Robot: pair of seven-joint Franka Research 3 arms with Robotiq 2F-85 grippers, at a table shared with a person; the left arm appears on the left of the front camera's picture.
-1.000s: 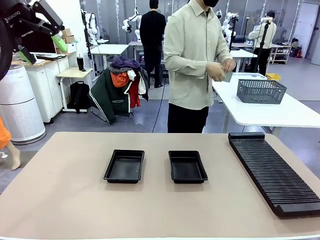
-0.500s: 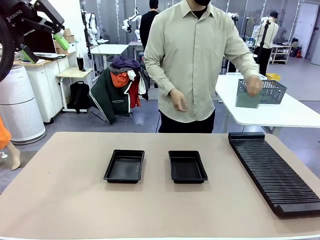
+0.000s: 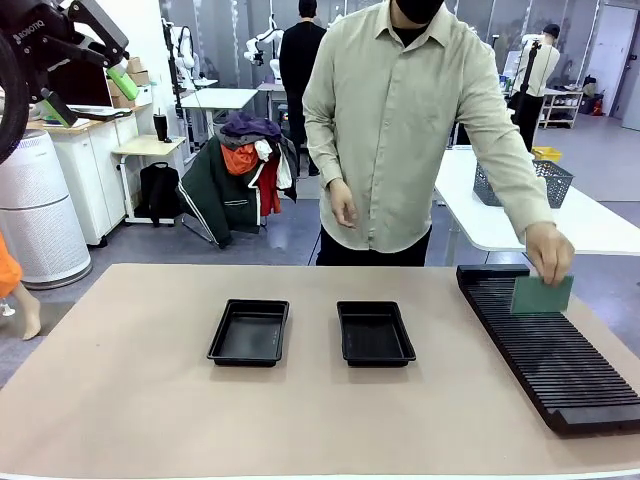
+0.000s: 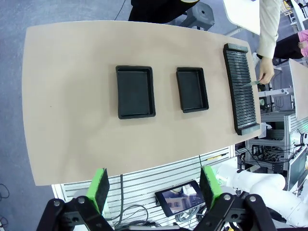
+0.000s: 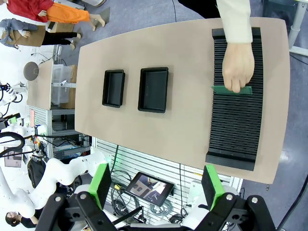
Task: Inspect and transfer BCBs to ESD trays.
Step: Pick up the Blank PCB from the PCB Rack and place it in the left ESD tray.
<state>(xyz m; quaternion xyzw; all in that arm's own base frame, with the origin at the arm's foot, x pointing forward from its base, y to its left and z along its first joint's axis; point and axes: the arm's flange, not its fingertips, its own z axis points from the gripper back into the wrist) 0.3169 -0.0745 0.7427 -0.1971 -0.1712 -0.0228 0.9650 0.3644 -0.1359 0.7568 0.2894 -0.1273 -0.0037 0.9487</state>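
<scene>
Two empty black ESD trays lie side by side mid-table, the left tray (image 3: 249, 332) and the right tray (image 3: 375, 333). A person's hand (image 3: 548, 252) holds one green BCB (image 3: 541, 296) upright over the far end of the black slotted rack (image 3: 550, 350). My left gripper (image 3: 88, 95) hangs open high at the upper left, far from the table. From above, the left wrist view has my left gripper (image 4: 155, 190) open away from both trays (image 4: 135, 91) (image 4: 192, 89). My right gripper (image 5: 156, 185) is open too, high off the table's near edge.
The slotted rack (image 5: 236, 106) runs along the table's right side. Behind the person stands a white table (image 3: 590, 225) with a grey mesh basket (image 3: 555, 180). The tan tabletop (image 3: 130, 400) lies bare around the trays.
The person turned from the back table and brought the green BCB from beside the mesh basket down to the slotted rack. Both grippers stayed open and nearly still.
</scene>
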